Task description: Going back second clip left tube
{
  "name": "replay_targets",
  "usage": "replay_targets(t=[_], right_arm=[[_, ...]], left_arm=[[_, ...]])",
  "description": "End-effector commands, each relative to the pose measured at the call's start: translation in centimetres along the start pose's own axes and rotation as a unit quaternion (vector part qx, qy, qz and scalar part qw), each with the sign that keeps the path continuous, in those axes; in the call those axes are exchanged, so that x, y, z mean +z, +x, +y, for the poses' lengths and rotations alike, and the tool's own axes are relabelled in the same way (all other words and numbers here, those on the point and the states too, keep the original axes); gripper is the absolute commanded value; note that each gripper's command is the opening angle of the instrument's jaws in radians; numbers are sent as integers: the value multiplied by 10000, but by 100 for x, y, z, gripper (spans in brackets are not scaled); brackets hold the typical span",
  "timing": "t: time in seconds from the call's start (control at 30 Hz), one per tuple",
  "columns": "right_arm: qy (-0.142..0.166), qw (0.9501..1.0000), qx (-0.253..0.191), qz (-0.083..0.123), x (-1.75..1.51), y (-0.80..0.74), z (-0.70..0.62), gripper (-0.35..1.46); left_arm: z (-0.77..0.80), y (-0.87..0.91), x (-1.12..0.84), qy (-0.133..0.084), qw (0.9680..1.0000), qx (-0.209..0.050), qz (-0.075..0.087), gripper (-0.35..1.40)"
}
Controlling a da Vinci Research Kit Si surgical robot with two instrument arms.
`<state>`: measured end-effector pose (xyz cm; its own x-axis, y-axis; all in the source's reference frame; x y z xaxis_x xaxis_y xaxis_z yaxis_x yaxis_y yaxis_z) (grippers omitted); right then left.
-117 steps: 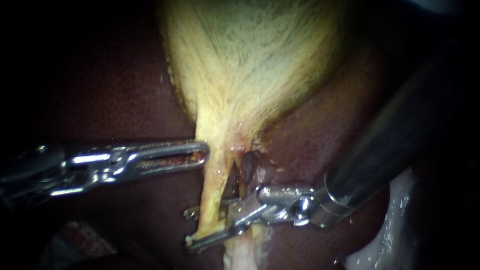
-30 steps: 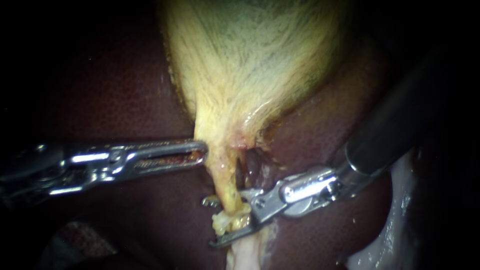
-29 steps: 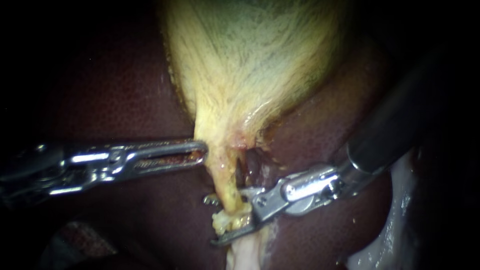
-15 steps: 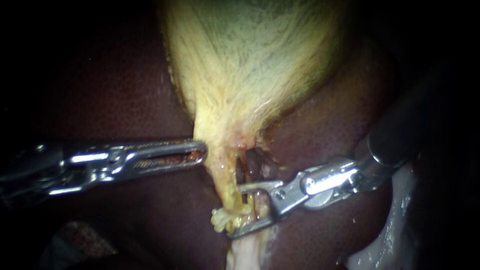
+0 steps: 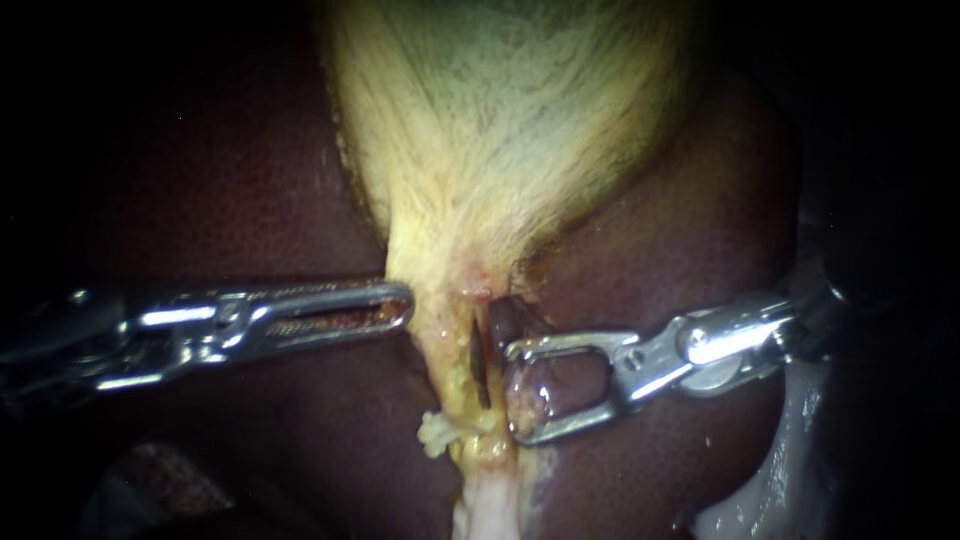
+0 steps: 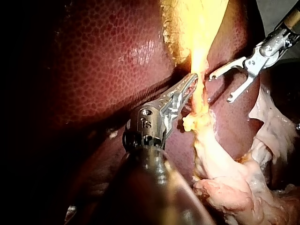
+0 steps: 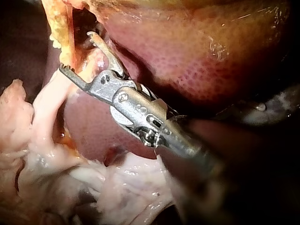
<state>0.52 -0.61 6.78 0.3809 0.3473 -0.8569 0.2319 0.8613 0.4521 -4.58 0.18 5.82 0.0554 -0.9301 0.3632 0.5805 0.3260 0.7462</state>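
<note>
Right instrument (image 5: 512,392): pincer released and empty, its tips just beside the left tube (image 5: 452,365), at the tube's 3 o'clock. Judged to be the backing-off step; the next move called for a straight draw toward 3 o'clock without snagging the tube. Left instrument (image 5: 405,303) lay at the tube's 9 o'clock; its pincer was closed. Counted: two instruments, one gallbladder (image 5: 500,130) at 12 o'clock, one liver (image 5: 230,190); no clip could be made out.
</note>
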Motion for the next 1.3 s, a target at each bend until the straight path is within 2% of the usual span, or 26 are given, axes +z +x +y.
replay_targets(t=[0.03,0.33,0.6,0.83,1.1,1.3], right_arm=[[-4,10000,-72,-2,-5,3,0,60],[9,9986,-522,-23,-33,19,-12,60],[-68,9959,-897,-61,-52,23,-13,60],[-142,9954,-945,-79,-58,32,-11,60],[-152,9951,-972,-84,-55,32,-10,60],[-154,9951,-971,-84,-54,32,-10,60]], left_arm=[[0,0,0,-4,10000,0,0,-35],[1,1,2,-9,10000,2,-4,-35],[2,9,11,-32,10000,21,-24,-35],[13,17,32,-78,9999,52,-44,-35],[15,21,52,-89,9999,67,-6,-35],[13,23,57,-83,9999,72,13,-35]])
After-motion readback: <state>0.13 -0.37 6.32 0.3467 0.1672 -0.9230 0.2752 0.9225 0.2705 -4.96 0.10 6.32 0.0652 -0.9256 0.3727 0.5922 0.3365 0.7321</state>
